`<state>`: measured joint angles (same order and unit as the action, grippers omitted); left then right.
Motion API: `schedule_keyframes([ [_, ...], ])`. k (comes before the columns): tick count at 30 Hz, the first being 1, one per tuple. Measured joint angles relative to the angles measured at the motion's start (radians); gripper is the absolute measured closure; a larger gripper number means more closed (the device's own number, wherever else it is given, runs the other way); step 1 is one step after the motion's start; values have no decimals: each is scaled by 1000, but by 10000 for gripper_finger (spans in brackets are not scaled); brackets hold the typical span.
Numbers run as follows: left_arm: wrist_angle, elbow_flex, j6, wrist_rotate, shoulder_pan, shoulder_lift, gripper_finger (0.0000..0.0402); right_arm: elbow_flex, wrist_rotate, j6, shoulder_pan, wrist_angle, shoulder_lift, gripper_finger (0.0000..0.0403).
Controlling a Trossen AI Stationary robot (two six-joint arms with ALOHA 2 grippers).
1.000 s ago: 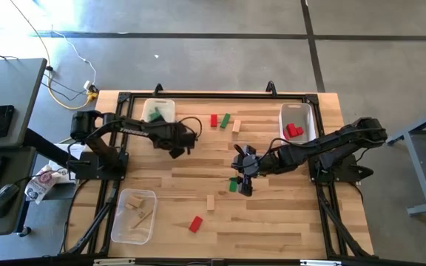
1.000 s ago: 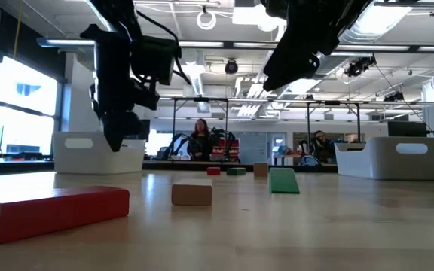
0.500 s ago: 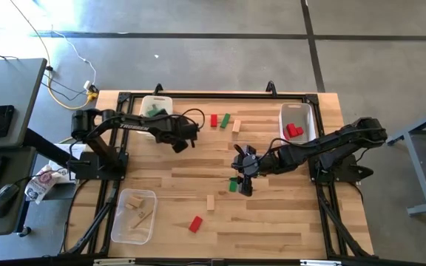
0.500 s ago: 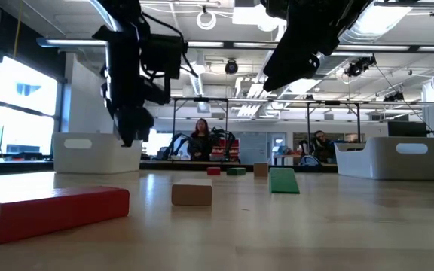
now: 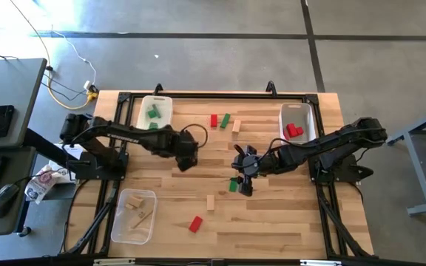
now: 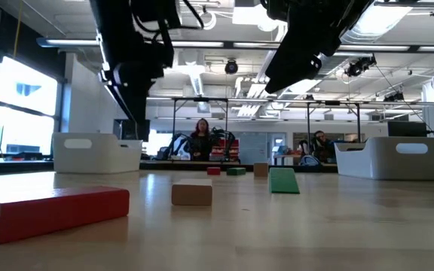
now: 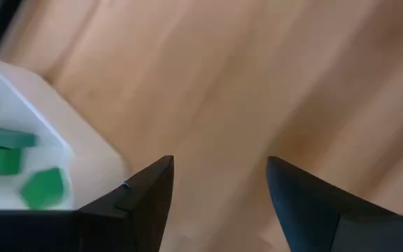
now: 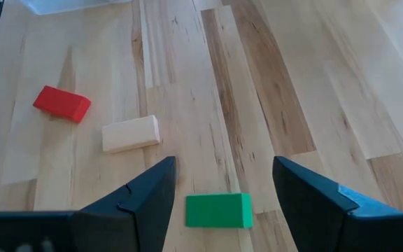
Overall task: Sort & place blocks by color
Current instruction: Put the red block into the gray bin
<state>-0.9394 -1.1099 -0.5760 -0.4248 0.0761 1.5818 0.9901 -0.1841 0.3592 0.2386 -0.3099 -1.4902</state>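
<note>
My left gripper [image 5: 186,162] [image 7: 219,164] is open and empty, above bare wood near the table's middle, right of the far-left white bin [image 5: 143,106] [image 7: 61,136] that holds green blocks [image 7: 5,149]. My right gripper [image 5: 243,179] [image 8: 222,164] is open and hovers above a green block [image 5: 233,185] [image 8: 219,210] [image 6: 282,181] that lies flat on the table, with its fingers standing either side and well above it. A tan block [image 5: 211,202] [image 8: 130,134] and a red block [image 5: 195,224] [image 8: 61,103] lie nearer the near edge.
A red [image 5: 214,120], a green [image 5: 225,120] and a tan block [image 5: 237,126] lie together at far centre. The far-right white bin [image 5: 308,118] holds red blocks [image 5: 294,131]. A clear bin [image 5: 121,222] near the near-left corner holds tan blocks. Bare wood lies between the two grippers.
My left gripper has swung away from the far-left bin toward the table's middle and near edge, so the bin and its green blocks now show uncovered from above. The right arm and the blocks have stayed put.
</note>
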Motion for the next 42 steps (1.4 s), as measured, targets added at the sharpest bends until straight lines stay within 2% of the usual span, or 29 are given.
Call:
schedule_keyframes([
  [4, 1, 0, -130, 34, -92, -27, 188, 0, -7, 0, 0, 0, 0, 176],
  [11, 4, -1, -371, 35, -267, -30, 188, 0, -50, 0, 0, -1, 0, 176],
  [20, 45, -1, -625, 45, -436, -29, 188, 0, -66, 5, 0, -1, 0, 176],
  [32, 287, -1, -678, -38, -579, -21, 188, 0, -66, 69, 0, -1, 0, 176],
  [42, 427, -2, -672, -77, -620, 34, 188, 0, -66, 78, 0, -16, 0, 176],
])
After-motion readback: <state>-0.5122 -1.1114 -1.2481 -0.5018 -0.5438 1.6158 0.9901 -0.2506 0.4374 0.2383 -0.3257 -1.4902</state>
